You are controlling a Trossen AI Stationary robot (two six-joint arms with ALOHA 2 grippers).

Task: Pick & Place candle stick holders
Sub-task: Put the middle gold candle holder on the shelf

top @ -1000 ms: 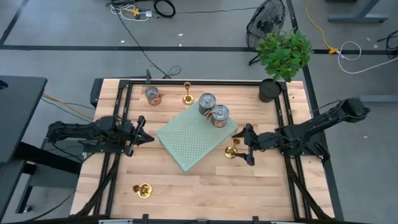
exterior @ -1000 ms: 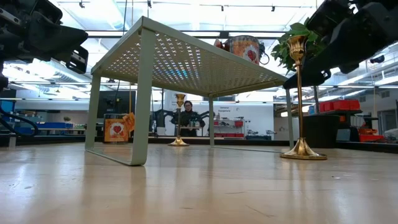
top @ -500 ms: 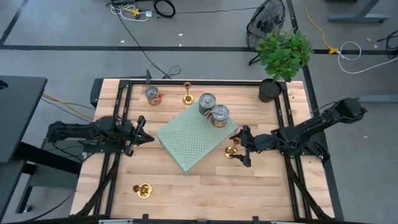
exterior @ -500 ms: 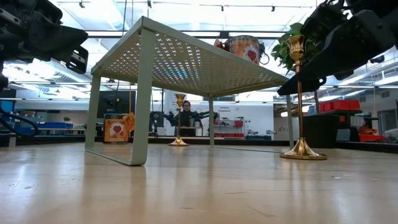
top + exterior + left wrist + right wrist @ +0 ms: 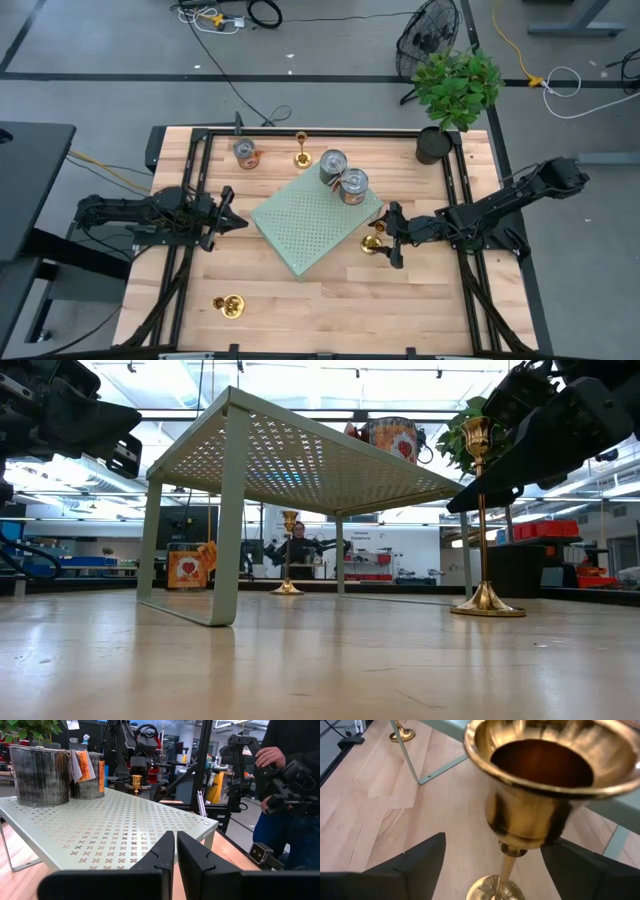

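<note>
One gold candle stick holder [image 5: 373, 243] stands upright on its round base on the table, just right of the green rack [image 5: 310, 225]. It also shows in the low view [image 5: 483, 540]. My right gripper [image 5: 386, 238] is open, and its fingers stand on either side of the holder's cup [image 5: 540, 775], apart from it. A second holder [image 5: 301, 155] stands at the far edge. A third holder [image 5: 230, 305] stands near the front left. My left gripper [image 5: 230, 222] is shut and empty, left of the rack.
Two tin cans [image 5: 343, 176] stand on the rack's far right corner, and a third can [image 5: 246, 153] stands on the table at the far left. A potted plant [image 5: 450, 95] stands at the far right corner. A person [image 5: 290, 795] stands beyond the table.
My right gripper has gone a little toward the table's left, up to the holder beside the rack, so that its open fingers now stand on either side of the cup. The holder has stayed upright in place.
</note>
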